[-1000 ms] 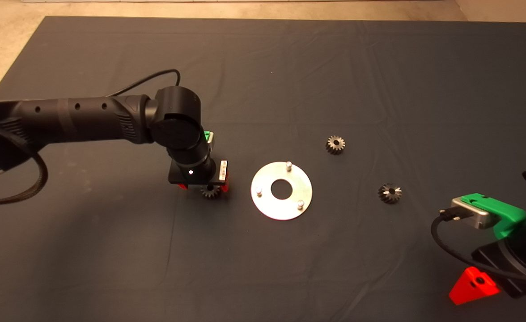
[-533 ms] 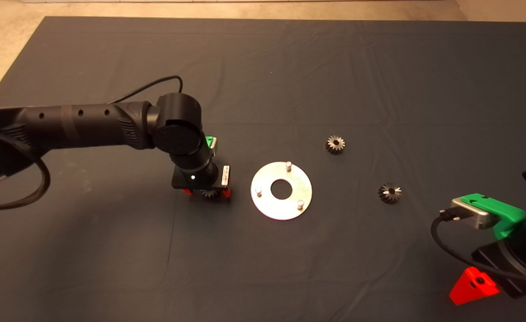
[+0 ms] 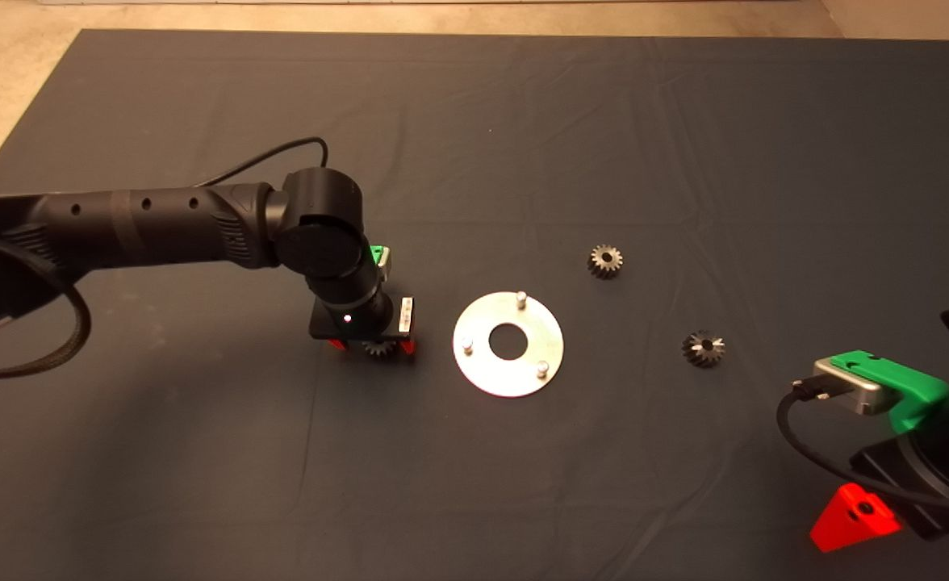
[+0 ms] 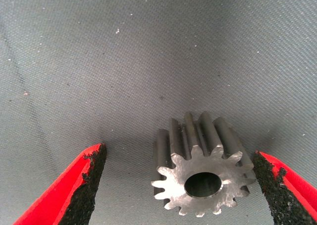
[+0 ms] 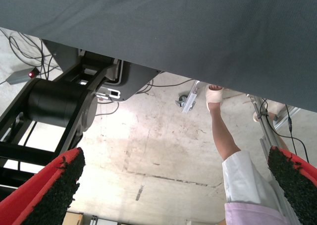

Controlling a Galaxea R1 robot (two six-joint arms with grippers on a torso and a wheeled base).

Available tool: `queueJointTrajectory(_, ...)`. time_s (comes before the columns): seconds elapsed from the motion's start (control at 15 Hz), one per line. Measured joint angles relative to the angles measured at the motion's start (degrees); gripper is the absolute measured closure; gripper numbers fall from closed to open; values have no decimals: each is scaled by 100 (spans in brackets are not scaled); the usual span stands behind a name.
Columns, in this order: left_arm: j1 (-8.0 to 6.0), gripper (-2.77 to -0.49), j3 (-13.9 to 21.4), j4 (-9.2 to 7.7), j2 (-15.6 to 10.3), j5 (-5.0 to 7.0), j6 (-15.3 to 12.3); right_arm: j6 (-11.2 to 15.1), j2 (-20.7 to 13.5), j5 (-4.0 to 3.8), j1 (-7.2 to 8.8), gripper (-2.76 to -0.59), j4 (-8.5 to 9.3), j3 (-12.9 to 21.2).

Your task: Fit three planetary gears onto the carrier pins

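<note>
So the left arm comes in from the left edge and has the left gripper pointing straight down at the dark mat, just left of the round plate. There's a gear sitting right between its red fingers. In the left wrist view that gear lies on the mat with its centre hole facing the camera. The fingers are spread wide: one pad is clearly away from the teeth, the other pad is right at the teeth on the far side. Might be touching, can't say for sure from this angle. Either way it isn't clamped.

Next over is the shiny plate, lying flat on the mat with a central hole and three carrier pins standing upright around it. All three pins are bare, no gear on any of them.

Right of the plate, two more gears lie loose on the mat: one up past the plate's far-right side, the other further right and nearer, well apart from each other.

The right gripper sits parked at the lower right edge. Its wrist camera shows its fingers spread wide apart with nothing between them, looking past the mat's edge at the floor, a machine base and a person's leg.
</note>
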Motion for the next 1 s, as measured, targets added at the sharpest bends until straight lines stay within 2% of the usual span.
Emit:
queueJointTrajectory(0.2,-1,-195,0,35,2,-4,4,0,0,-2,-2,-275,1,0)
queueJointTrajectory(0.73,-2,-194,-13,37,4,-1,6,1,0,-1,-2,-275,0,0)
queueJointTrajectory(1.0,-2,-180,-74,42,6,-1,94,2,2,-2,-4,-275,0,0)
